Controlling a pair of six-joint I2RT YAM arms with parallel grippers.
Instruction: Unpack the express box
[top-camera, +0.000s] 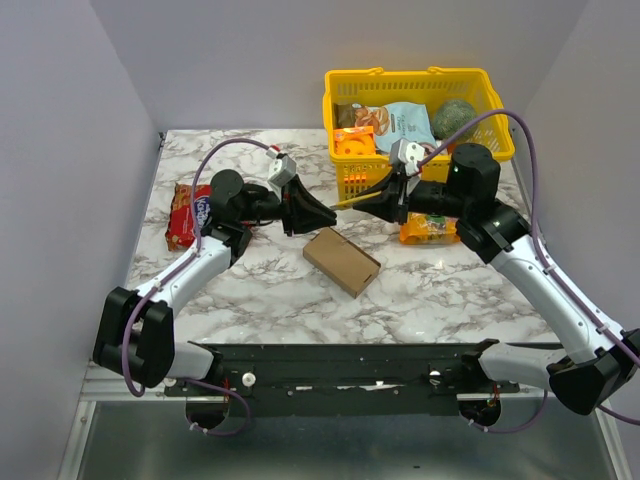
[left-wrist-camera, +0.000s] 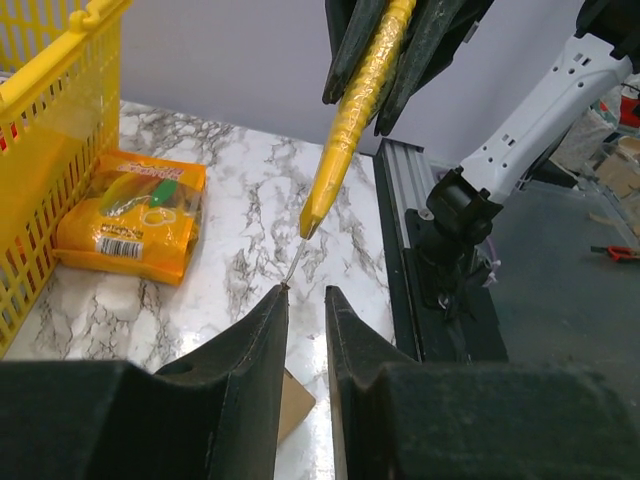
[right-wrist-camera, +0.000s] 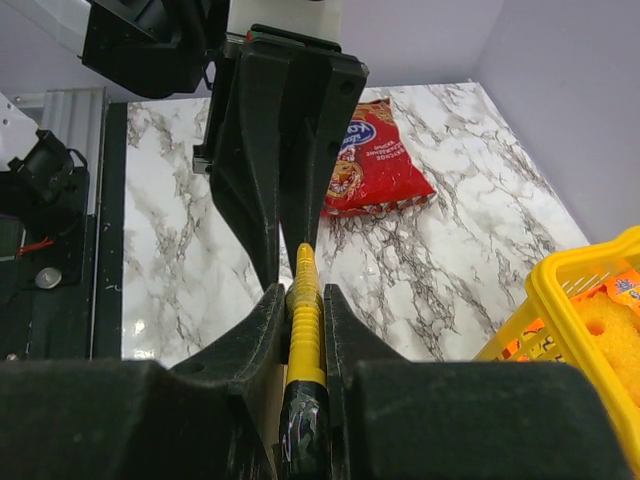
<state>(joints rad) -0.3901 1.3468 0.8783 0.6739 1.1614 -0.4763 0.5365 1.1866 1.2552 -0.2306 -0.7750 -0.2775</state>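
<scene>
**Tool poised over the parcel, top and wrist views.** We see the express box (top-camera: 342, 261) lying flat and closed on the marble table (top-camera: 255, 292). It sits between the two arms on the near side of the grippers, and neither touches it. The right gripper (right-wrist-camera: 300, 297) is clamped on a yellow pen-shaped tool (left-wrist-camera: 360, 110), gripped around its rear part so that most of the shaft projects toward the left gripper (left-wrist-camera: 305, 300). The left gripper's jaws stand at a narrow slit and hold nothing. The thin metal tip (left-wrist-camera: 294, 262) of the tool appears to meet the end of one left finger rather than the slit. We judge the chief risk to lie here: any further advance would press that slender tip against the finger, bending it or levering the tool askew in the right grasp. A second risk concerns the box, which nothing pins down. A stroke along its flap seam could slide it across the smooth marble, or go deep enough to score whatever is packed inside.
</scene>
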